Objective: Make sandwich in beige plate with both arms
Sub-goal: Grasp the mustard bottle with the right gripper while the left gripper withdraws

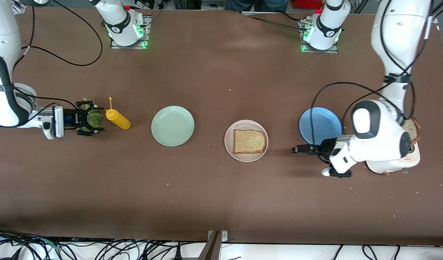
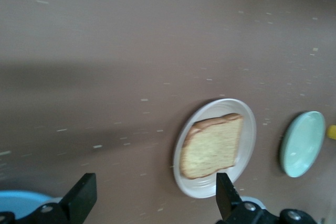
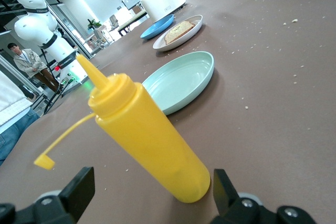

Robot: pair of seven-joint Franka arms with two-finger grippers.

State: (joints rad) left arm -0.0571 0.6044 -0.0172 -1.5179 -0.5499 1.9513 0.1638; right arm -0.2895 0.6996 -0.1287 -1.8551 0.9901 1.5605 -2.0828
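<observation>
Brown tabletop: beige plate (image 1: 246, 140) at centre frame bearing one toast slice (image 1: 249, 141); left gripper (image 1: 303, 149) spread, empty, centre-right; right gripper (image 1: 85, 118) spread above lettuce (image 1: 94, 118) at left, seemingly readying the next layer.

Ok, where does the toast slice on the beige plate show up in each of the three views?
Front view: the toast slice lies flat on the beige plate, between the mint-green plate and the blue plate.
Left wrist view: same slice on the plate, ahead of the open left gripper.
Right wrist view: small in the distance, past the yellow bottle.
Shared landmark: the mint-green plate.
</observation>
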